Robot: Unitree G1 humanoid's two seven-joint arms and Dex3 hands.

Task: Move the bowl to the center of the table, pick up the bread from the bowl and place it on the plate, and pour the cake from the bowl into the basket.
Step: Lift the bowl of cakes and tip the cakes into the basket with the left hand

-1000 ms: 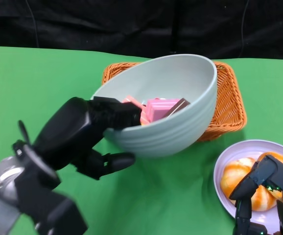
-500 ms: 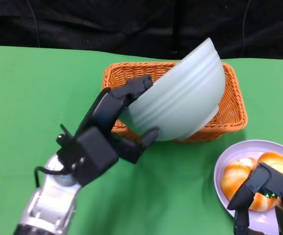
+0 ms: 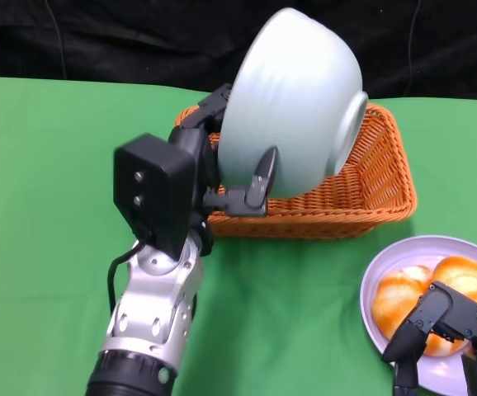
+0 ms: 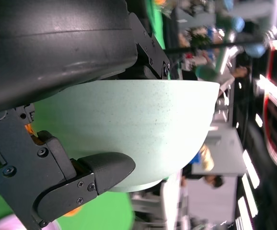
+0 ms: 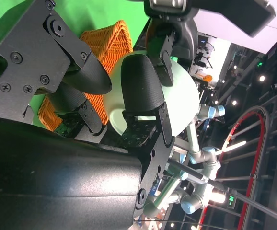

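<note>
a green table [image 3: 49, 206] holds a wicker basket [image 3: 379, 186]. a pale green bowl [image 3: 296, 99] is tipped nearly upside down over the basket, clamped at its rim by the left hand [image 3: 222, 165], one finger inside, one on the outer wall. beside the right hand [image 3: 449, 330], whose fingers are apart and empty, bread [image 3: 412, 297] lies on a plate [image 3: 387, 272]. the cake is hidden.

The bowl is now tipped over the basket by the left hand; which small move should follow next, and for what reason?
Probably hold the tilt a moment, then turn the bowl upright. The left hand grips it at the rim, tipped so far over the basket that only its outside and base show. No cake can be seen from here, so it has likely dropped out. The bread lies on the plate.
</note>
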